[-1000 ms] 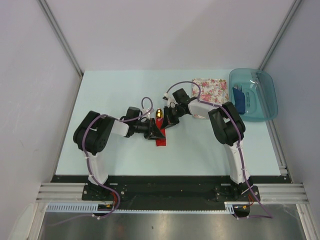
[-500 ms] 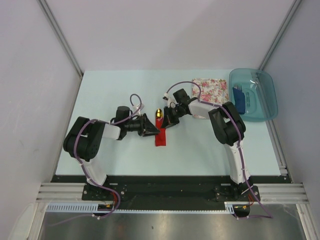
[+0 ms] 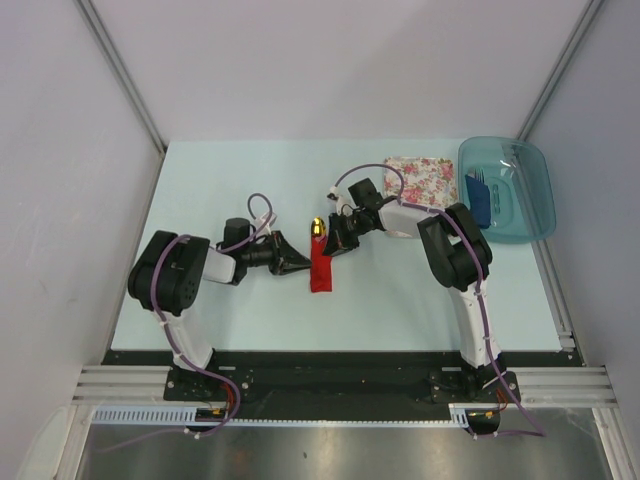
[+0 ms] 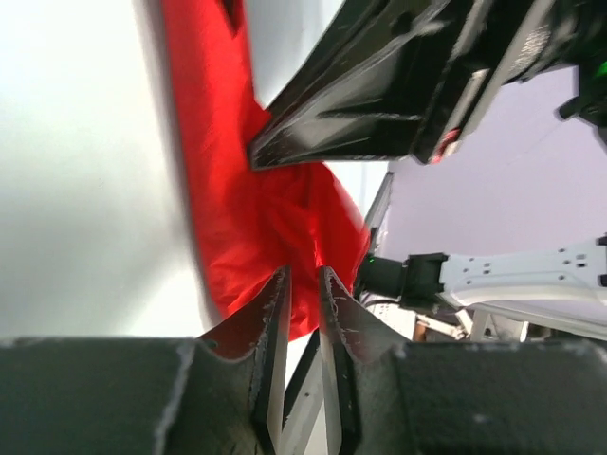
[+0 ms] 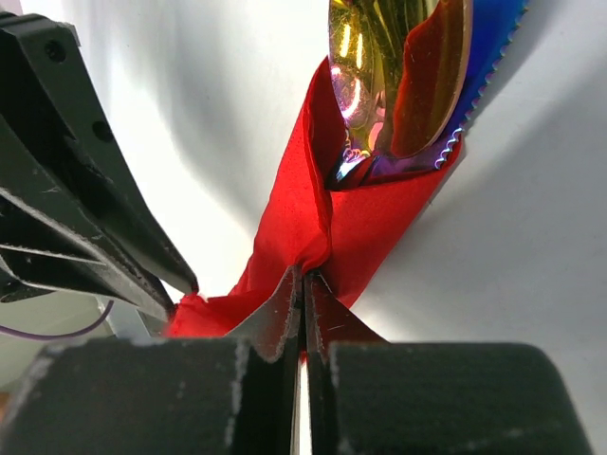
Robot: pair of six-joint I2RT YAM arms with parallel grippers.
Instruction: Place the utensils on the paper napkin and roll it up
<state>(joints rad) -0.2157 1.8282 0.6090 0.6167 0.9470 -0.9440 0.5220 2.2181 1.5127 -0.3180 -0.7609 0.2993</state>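
Observation:
The red paper napkin (image 3: 320,272) lies rolled into a narrow strip at the table's middle. A gold spoon head (image 3: 317,229) sticks out of its far end. In the right wrist view the spoon head (image 5: 398,76) rests on a blue serrated utensil (image 5: 486,52), both tucked in the napkin (image 5: 285,223). My right gripper (image 5: 304,273) is shut on a pinched fold of it, coming from the right (image 3: 333,247). My left gripper (image 3: 302,264) meets the roll's left edge. Its jaws (image 4: 302,273) stand a thin slit apart against the red paper (image 4: 237,218); whether they pinch it is unclear.
A white floral napkin (image 3: 421,180) lies at the back right, partly under the right arm. Beside it stands a teal plastic bin (image 3: 540,195) with a blue item (image 3: 480,200) inside. White walls close in the table on both sides.
My left arm has drawn back to the left, its gripper going from over the napkin to its left edge, widening and narrowing on the way. The right gripper has kept its pinch.

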